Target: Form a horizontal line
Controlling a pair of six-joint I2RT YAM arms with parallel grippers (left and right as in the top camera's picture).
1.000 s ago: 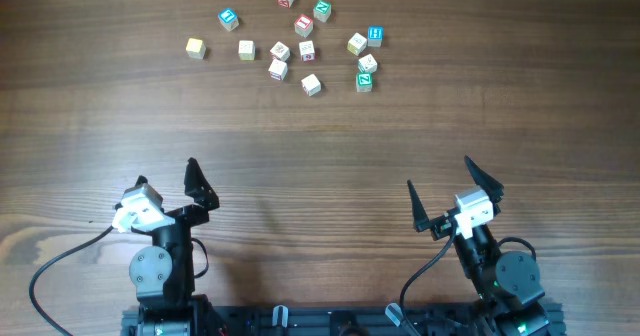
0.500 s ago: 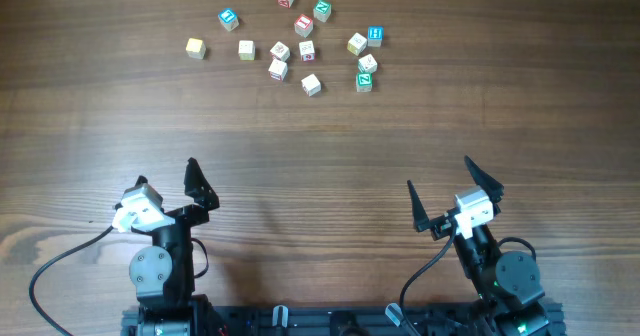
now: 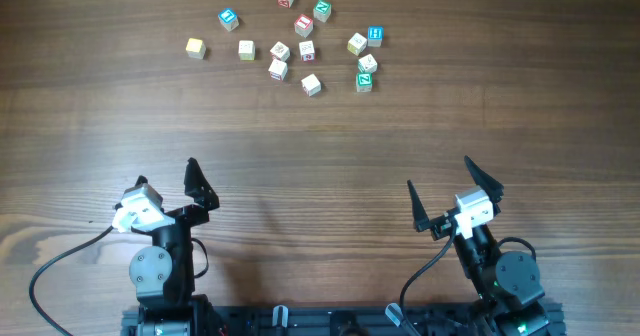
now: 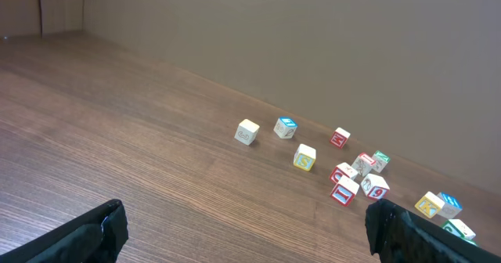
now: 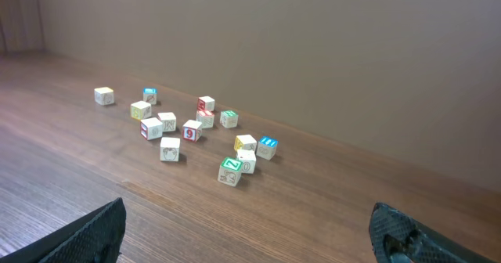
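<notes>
While no row exists yet, the step in hand looks like the first reach.

- Left gripper (image 3: 167,181) at 7 o'clock, right gripper (image 3: 440,176) at 5 o'clock. Both are released with jaws spread, holding nothing, and well apart from the cubes.
- The horizontal line is not formed. Its makings lie scattered at 12 o'clock on the desk (image 3: 320,146).
- Count from overhead: fourteen letter cubes (image 3: 280,51). Two are blue-faced, two green-faced, one red-faced, and nine cream or pale. The letters are too small to read.
- Four pale ones already sit roughly on a 9-to-3 line, spaced apart: the outlying cube (image 3: 195,48) at the 9 o'clock end, then three more toward 3.

Judgement on doing it well:
- Build on that loose row rather than start a new one.
- Come down from above with the jaws straddling one cube only. The middle of the cluster is crowded, and a wide approach could knock neighbours.
- Close the gaps by setting each cube edge to edge.
- Bring in the lower green-faced cube (image 3: 365,80) last. It sits at the 3 o'clock side, touching or just beside a pale one.
- The left arm suits the 9 o'clock cubes and the right arm the rest.
</notes>
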